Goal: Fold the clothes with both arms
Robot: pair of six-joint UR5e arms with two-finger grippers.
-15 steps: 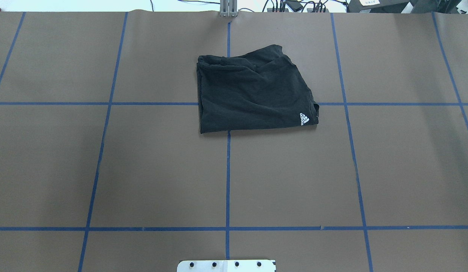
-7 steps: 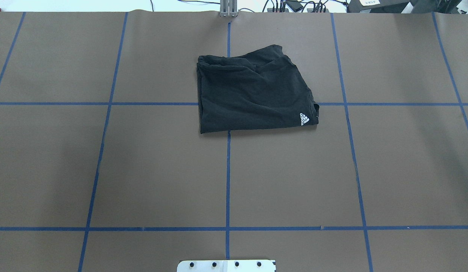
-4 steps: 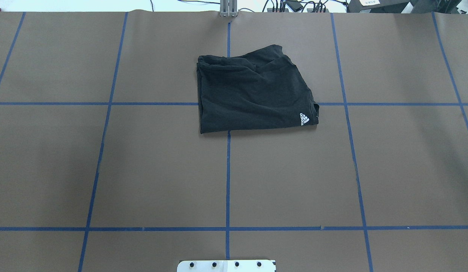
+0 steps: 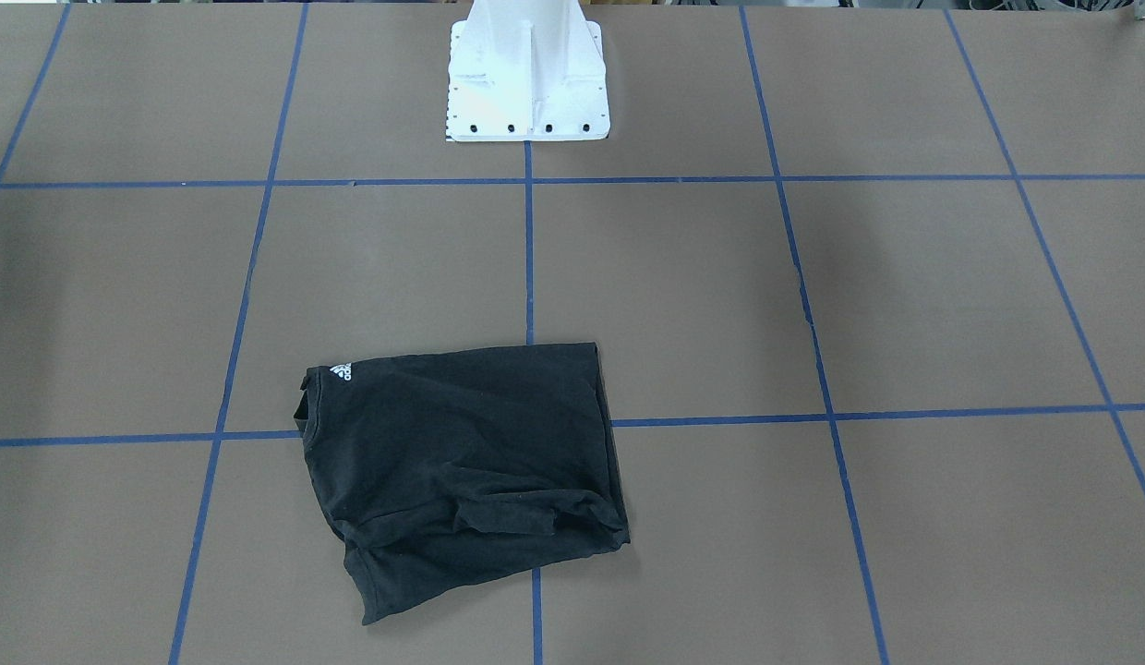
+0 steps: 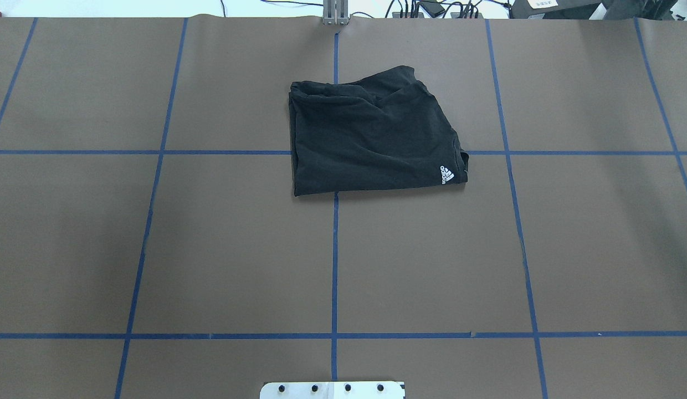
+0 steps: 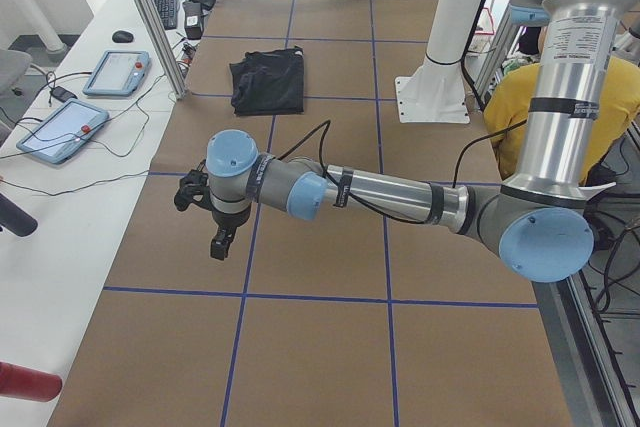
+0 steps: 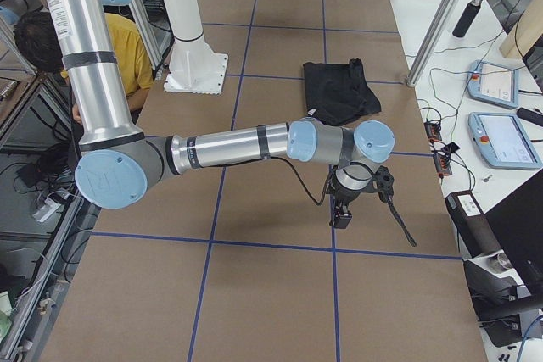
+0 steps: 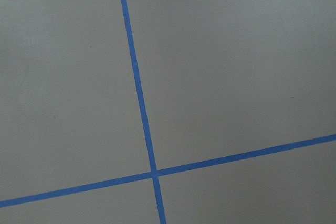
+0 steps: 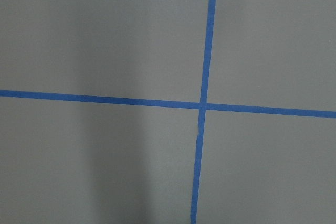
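The black T-shirt (image 5: 371, 141) lay folded at 12 o'clock on the table (image 5: 210, 249), folding apparently done. The left gripper (image 6: 217, 243) at 9 o'clock and the right gripper (image 7: 343, 214) at 3 hung well apart from it, whether clenched or released impossible to tell. Only smoothing the rumpled far edge seemed left.

Black T-shirt (image 5: 371, 141), folded into rough rectangle, lying flat on brown table (image 5: 210, 249), over crossing of blue tape lines (image 5: 334, 260). Small white logo (image 5: 446, 174) at near right corner. White base plate (image 5: 332, 389) at bottom edge, centre.
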